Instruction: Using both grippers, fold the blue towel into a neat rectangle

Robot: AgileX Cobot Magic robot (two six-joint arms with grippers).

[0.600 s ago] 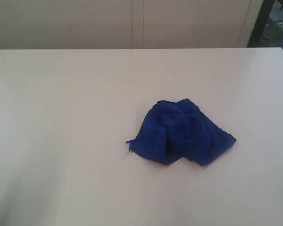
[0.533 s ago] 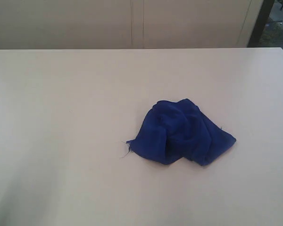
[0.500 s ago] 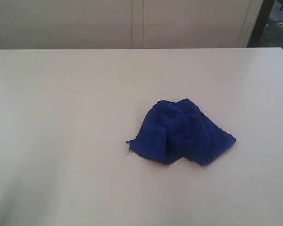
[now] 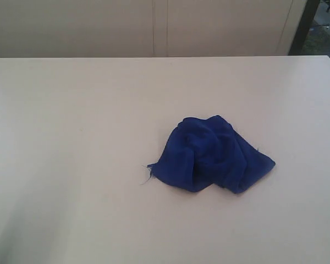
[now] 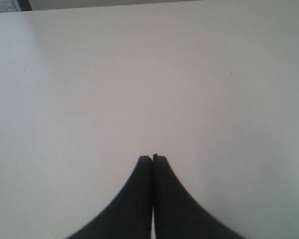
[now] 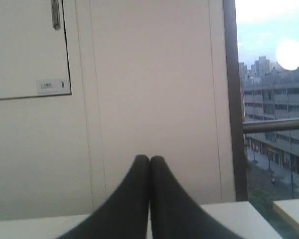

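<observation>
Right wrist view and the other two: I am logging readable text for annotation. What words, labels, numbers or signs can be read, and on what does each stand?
On the cream panel door, a small white rectangular sticker: dark printed marks, too small and blurred to read.
On the crumpled royal-blue cloth towel and the plain white table: no text at all.

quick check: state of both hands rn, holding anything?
Left hand: closed, holding nothing.
Right hand: closed, holding nothing.
</observation>
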